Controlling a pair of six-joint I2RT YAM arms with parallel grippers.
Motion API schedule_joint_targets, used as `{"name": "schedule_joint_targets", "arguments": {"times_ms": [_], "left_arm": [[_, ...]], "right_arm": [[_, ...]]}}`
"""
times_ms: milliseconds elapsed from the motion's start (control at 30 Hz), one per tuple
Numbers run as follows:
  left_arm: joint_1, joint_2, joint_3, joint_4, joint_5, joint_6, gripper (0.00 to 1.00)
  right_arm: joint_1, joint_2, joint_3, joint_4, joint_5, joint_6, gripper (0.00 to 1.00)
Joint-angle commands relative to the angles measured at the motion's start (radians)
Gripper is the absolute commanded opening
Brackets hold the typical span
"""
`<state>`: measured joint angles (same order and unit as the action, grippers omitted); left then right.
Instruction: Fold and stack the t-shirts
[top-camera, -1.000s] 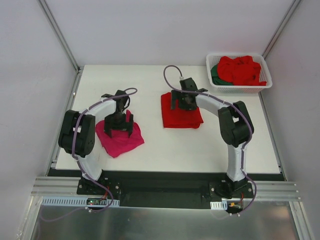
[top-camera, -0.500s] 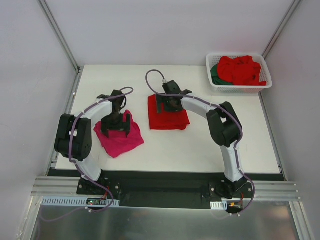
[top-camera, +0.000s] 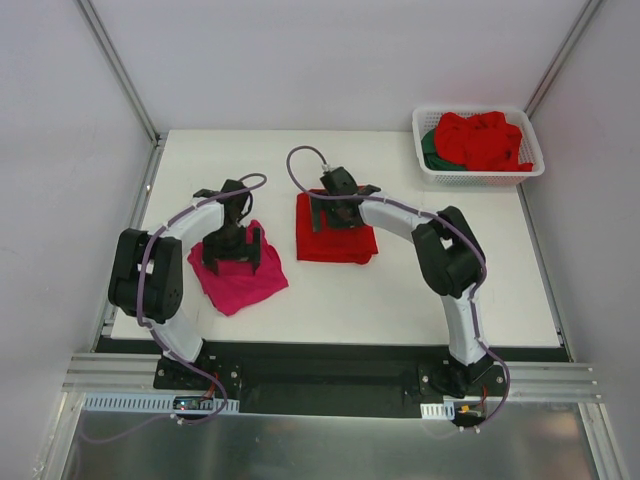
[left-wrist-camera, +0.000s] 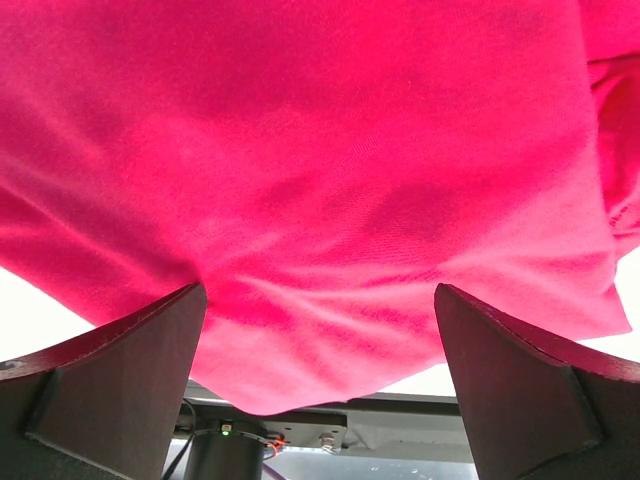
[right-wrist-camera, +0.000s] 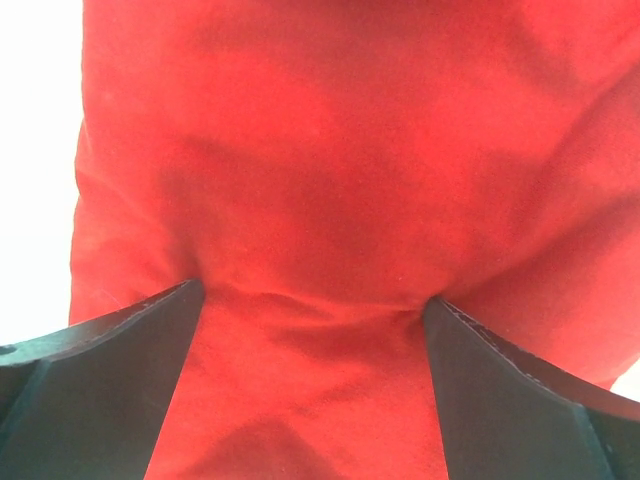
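A folded magenta-pink t-shirt (top-camera: 240, 283) lies at the left of the table. My left gripper (top-camera: 231, 257) is open and pressed down on it, its fingers (left-wrist-camera: 110, 385) spread wide over the cloth (left-wrist-camera: 320, 180). A folded bright red t-shirt (top-camera: 335, 240) lies in the middle of the table. My right gripper (top-camera: 335, 212) is open and pressed on its far part; the red cloth (right-wrist-camera: 320, 200) fills that wrist view between the spread fingers (right-wrist-camera: 90, 400). More red t-shirts (top-camera: 483, 140) and a dark green one (top-camera: 432, 148) lie in the basket.
A white slotted plastic basket (top-camera: 478, 178) stands at the back right corner of the white table (top-camera: 400, 300). Grey walls and metal posts enclose the table on three sides.
My right gripper has slid the folded red t-shirt leftward across the table. My left gripper has stayed on the pink t-shirt, shifting slightly left.
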<state>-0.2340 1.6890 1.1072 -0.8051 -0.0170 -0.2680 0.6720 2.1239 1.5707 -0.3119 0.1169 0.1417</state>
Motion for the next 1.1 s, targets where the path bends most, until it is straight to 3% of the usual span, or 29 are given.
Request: {"name": "schedule_joint_targets", "arguments": {"times_ms": [0, 167, 333, 467, 600, 667, 700, 800, 1067], "left_arm": [[0.009, -0.129, 0.006, -0.013, -0.008, -0.020, 0.99], [0.010, -0.306, 0.042, -0.080, -0.154, -0.088, 0.99], [0.031, -0.446, 0.019, -0.128, -0.195, -0.141, 0.99], [0.108, -0.564, -0.069, -0.121, -0.115, -0.191, 0.99], [0.182, -0.712, -0.189, -0.102, -0.041, -0.238, 0.99], [0.228, -0.804, -0.239, -0.083, 0.061, -0.263, 0.99], [0.260, -0.833, -0.295, -0.071, 0.095, -0.273, 0.99], [0.277, -0.939, -0.325, -0.046, 0.146, -0.309, 0.99], [0.366, -1.072, -0.429, 0.029, 0.336, -0.439, 0.99]], "right_arm": [[0.012, -0.094, -0.043, -0.115, 0.012, 0.015, 0.96], [0.046, -0.220, -0.051, -0.118, 0.050, -0.028, 0.96], [0.074, -0.283, -0.022, -0.070, 0.012, -0.100, 0.96], [0.074, -0.219, 0.083, -0.078, -0.100, -0.129, 0.96], [0.067, -0.104, 0.210, -0.079, -0.349, -0.113, 0.96], [0.057, -0.012, 0.296, -0.081, -0.460, -0.049, 0.96], [0.048, 0.019, 0.316, -0.078, -0.571, -0.030, 0.96], [0.040, 0.085, 0.336, 0.002, -0.710, 0.039, 0.96], [0.040, 0.087, 0.332, 0.013, -0.839, 0.073, 0.96]]}}
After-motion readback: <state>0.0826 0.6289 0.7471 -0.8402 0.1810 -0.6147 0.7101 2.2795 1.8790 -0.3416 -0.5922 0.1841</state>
